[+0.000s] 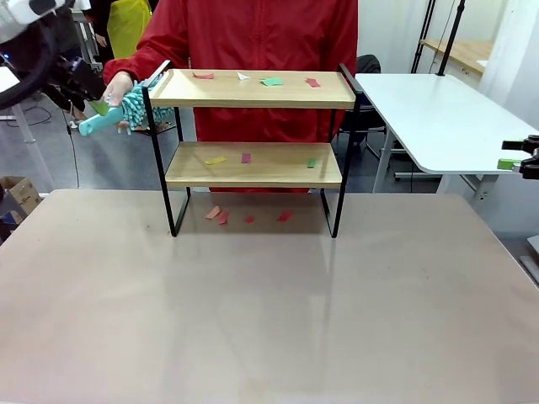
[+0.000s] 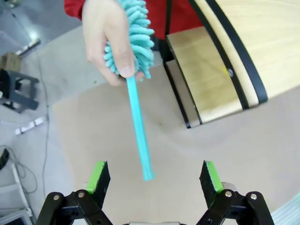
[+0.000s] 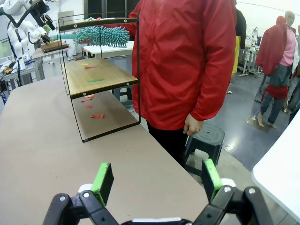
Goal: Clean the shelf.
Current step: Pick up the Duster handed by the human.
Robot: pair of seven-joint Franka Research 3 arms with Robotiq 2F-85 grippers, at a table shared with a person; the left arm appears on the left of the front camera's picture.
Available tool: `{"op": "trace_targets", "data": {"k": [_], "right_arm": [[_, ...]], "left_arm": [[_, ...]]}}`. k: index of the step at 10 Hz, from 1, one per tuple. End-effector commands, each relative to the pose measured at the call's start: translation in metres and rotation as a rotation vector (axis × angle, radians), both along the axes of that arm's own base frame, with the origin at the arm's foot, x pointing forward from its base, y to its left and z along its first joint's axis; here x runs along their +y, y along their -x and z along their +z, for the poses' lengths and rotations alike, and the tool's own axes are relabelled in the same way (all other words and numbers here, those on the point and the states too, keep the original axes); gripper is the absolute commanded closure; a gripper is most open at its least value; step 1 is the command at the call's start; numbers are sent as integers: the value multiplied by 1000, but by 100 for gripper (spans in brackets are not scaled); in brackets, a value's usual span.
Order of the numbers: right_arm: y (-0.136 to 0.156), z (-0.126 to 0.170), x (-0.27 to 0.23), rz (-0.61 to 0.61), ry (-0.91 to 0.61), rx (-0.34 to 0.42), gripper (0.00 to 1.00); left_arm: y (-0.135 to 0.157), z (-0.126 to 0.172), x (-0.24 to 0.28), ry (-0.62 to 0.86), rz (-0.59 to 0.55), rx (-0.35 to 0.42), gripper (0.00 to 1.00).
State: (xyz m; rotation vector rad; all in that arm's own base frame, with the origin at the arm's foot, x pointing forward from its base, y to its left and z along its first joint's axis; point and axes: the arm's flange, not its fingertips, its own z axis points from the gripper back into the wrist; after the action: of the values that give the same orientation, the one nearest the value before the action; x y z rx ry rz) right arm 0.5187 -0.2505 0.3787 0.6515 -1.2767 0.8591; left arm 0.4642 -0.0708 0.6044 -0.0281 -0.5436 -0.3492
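Observation:
The shelf [image 1: 253, 164] stands at the table's far middle, with coloured paper scraps [image 1: 271, 82] on both boards and on the table under it. A person in a red jacket holds a teal duster [image 2: 138, 117] by its fluffy head in one hand [image 2: 110, 37], beside the shelf's left end. Its handle points down into the gap of my open left gripper [image 2: 153, 174]; neither green pad touches it. In the front view the left gripper [image 1: 91, 99] hangs at the far left next to the duster [image 1: 126, 109]. My right gripper [image 3: 157, 180] is open and empty, off the table's far right side [image 1: 515, 160].
The person stands right behind the shelf [image 3: 93, 75]. A second white table [image 1: 446, 118] lies at the far right, a black stool [image 3: 204, 140] sits on the floor by the person's legs, and other people stand farther back. The near table surface [image 1: 269, 303] is bare.

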Motion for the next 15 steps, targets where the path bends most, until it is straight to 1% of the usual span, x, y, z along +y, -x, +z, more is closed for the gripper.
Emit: {"op": "trace_targets", "data": {"k": [1,2,4,7,8,9,10,11,12,15], "right_arm": [[-1,8,3,-14,8,11,0],[-1,8,3,-14,8,11,0],[-1,8,3,-14,8,11,0],[-1,8,3,-14,8,11,0],[-1,8,3,-14,8,11,0],[-1,8,3,-14,8,11,0],[-1,8,3,-14,8,11,0],[-1,8,3,-14,8,11,0],[-1,8,3,-14,8,11,0],[-1,8,3,-14,8,11,0]], "left_arm": [[-4,-19,-12,-51,71,-30,0],[-6,-27,-14,-63,83,-38,0],[-14,-41,-8,-34,90,-17,0],[-15,-45,3,-15,107,-9,0],[-14,-45,4,-24,101,-4,58],[-14,-44,5,-17,96,0,58],[-16,-45,3,-16,90,3,100],[-16,-45,0,-17,86,3,63],[-17,-45,-2,-16,86,1,100],[-17,-43,-6,-15,89,-7,100]]}}
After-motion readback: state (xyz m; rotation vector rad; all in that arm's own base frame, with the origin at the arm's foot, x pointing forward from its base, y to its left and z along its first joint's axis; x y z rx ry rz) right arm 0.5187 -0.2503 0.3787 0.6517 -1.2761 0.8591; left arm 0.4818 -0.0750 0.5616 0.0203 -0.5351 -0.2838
